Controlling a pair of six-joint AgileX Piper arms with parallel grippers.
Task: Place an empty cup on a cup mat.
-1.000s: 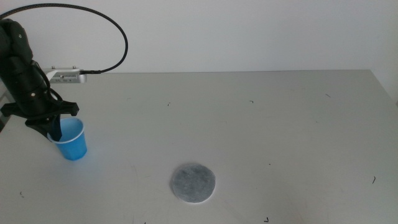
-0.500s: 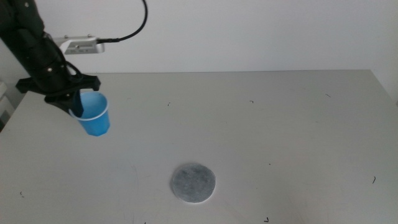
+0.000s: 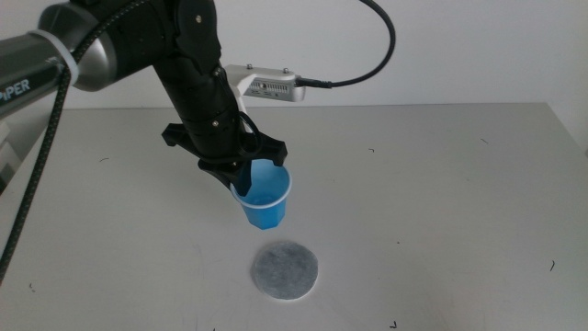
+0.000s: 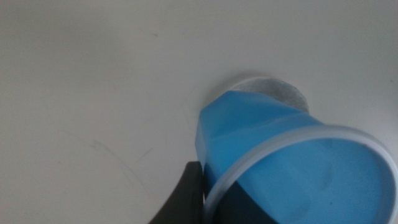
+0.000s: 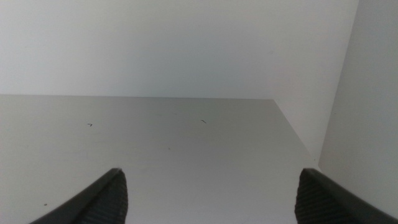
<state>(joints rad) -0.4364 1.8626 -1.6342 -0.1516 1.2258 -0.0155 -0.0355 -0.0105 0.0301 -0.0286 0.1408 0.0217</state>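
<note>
1. The cup (image 3: 264,197) hangs above the bench (image 3: 441,184), tilted, with its white-rimmed mouth up and leaning toward the left arm and its narrow base slanting down toward the cup mat (image 3: 286,270).
2. The left end effector (image 3: 244,175) is clamped on the cup at the rim; the left wrist view shows one dark jaw against the outer wall.
3. The cup mat lies flat on the bench, just in front of and below the cup, apart from it.
4. The bench is pale grey with a few small dark marks, and a white wall stands behind it.
5. A black cable (image 3: 372,55) loops from the left arm over the bench's far edge.
6. The right end effector (image 5: 208,193) waits out of the middle view, jaws spread wide and holding nothing.
</note>
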